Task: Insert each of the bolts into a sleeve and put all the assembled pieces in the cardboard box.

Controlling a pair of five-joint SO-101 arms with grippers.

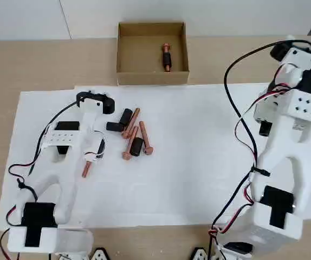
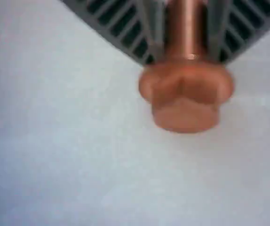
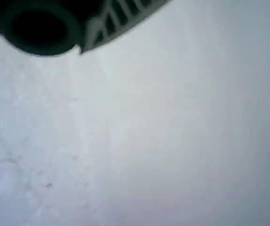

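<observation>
My left gripper (image 1: 92, 154) is shut on a copper bolt (image 1: 86, 169), low over the white sheet at the left; the bolt's hex head (image 2: 186, 96) sticks out between the ridged fingers (image 2: 111, 33). At the right side of the sheet, my right gripper (image 1: 264, 123) is shut on a black sleeve (image 1: 264, 129), whose bore (image 3: 38, 26) faces the wrist camera beside a ridged finger (image 3: 121, 19). Three loose bolts (image 1: 132, 122) and three black sleeves (image 1: 137, 146) lie in a cluster just right of the left gripper. The cardboard box (image 1: 124, 51) at the back holds one assembled piece (image 1: 167, 57).
The white paper sheet (image 1: 199, 179) covers most of the wooden table. Between the cluster and the right arm the sheet is bare. Cables (image 1: 237, 124) loop off the right arm over the sheet's right part.
</observation>
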